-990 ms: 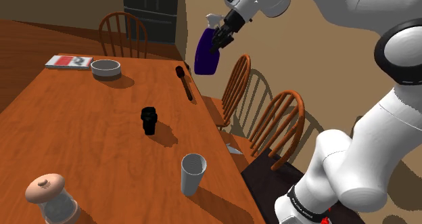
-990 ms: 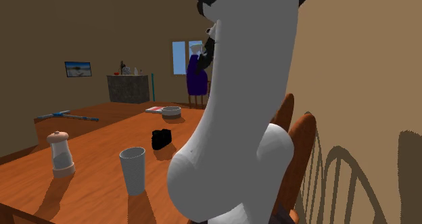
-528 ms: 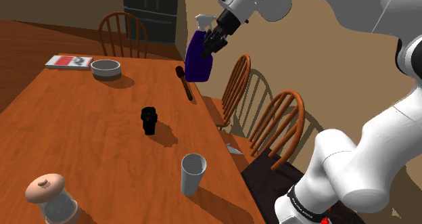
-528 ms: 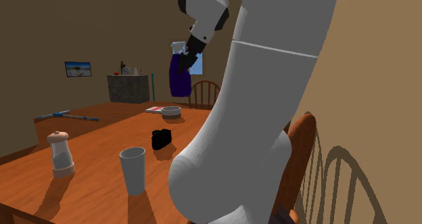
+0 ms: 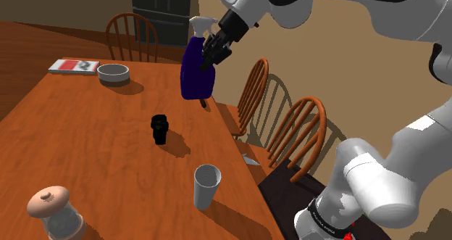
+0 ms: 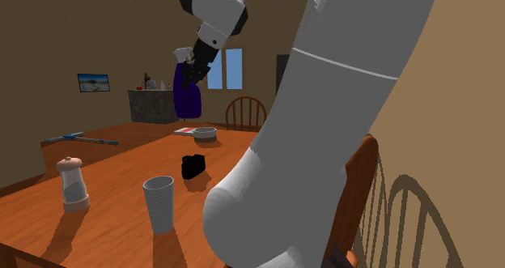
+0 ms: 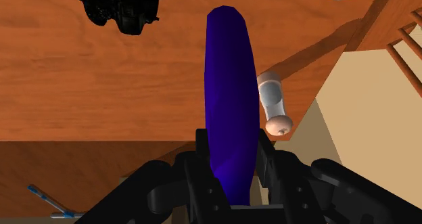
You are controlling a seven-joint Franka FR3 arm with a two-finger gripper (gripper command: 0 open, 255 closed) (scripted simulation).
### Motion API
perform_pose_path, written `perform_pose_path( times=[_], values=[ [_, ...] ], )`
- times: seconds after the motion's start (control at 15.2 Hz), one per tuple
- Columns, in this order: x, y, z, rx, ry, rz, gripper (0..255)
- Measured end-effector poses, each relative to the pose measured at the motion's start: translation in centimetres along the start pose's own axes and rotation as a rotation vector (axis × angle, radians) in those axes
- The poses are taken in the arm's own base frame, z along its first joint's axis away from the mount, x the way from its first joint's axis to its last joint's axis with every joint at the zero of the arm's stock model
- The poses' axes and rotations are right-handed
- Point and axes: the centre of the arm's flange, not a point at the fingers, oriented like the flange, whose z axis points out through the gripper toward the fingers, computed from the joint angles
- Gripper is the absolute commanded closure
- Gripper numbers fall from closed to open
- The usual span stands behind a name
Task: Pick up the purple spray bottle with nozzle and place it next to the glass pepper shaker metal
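Observation:
My gripper [image 5: 215,46] is shut on the body of the purple spray bottle [image 5: 195,70], which has a white nozzle and hangs high above the far right side of the wooden table [image 5: 87,137]. The second exterior view has the bottle [image 6: 188,96] under the gripper [image 6: 195,66], well above the table. In the wrist view the fingers [image 7: 203,155] clasp the bottle [image 7: 232,101]. The pepper shaker [image 5: 52,211], clear with a brownish top, stands at the table's near corner, far from the bottle. It also appears as the shaker [image 6: 73,181] and, beyond the bottle, the shaker [image 7: 274,107].
A black object [image 5: 159,128] stands mid-table and a white cup [image 5: 206,186] near the edge by the stand. A grey bowl [image 5: 114,72] and a book [image 5: 74,65] lie at the far end. Wooden chairs [image 5: 297,133] line the table's right side.
The gripper has carried the bottle toward the shoulder view's left and slightly lower, from beyond the table's edge to over the table. Nothing on the table has moved.

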Motion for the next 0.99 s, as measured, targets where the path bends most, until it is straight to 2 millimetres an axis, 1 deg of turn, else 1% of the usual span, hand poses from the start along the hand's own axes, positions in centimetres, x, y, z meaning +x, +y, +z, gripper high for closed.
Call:
perform_pose_path(
  times=[0.33,0.73,0.92,0.99],
  values=[
    [3.5,-4.3,2.4,0.000,0.000,0.001,255],
    [8.0,-10.5,5.4,0.000,0.000,0.000,255],
    [10.5,-12.9,6.9,0.000,0.000,0.000,255],
    [11.1,-13.9,7.1,0.000,0.000,0.000,255]
  ],
)
